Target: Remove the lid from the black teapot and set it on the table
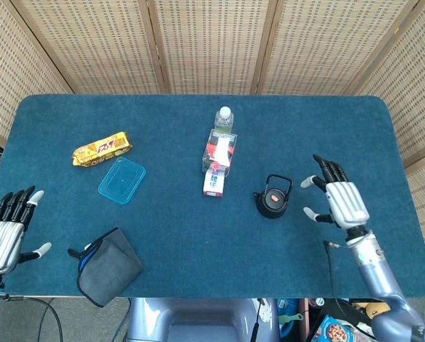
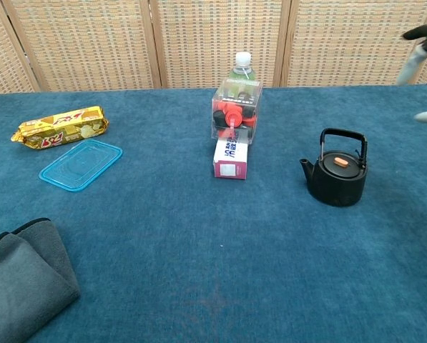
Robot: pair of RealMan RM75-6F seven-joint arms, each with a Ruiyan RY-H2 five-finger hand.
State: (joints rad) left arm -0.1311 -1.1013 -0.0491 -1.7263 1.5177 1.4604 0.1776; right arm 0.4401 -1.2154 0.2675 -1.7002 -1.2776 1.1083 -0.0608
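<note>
— Where's the pot from your side?

— The black teapot [image 1: 273, 199] sits right of centre in the head view, lid [image 1: 274, 196] on, handle arched over it. My right hand [image 1: 342, 201] is just to its right, fingers [image 1: 330, 171] spread, gripping nothing.

— And the other hand?

— My left hand [image 1: 6, 233] is at the frame's lower left edge, fingers apart, empty, well away across the worktop [image 1: 169, 242]. I'd say the right takes it, coming leftward at the lid.

My table layout from here
Teapot [image 1: 273, 199] sits right of the box [image 1: 213, 181]; my right hand [image 1: 338, 200] hovers just beyond it, lid [image 2: 340, 162] on.
</note>
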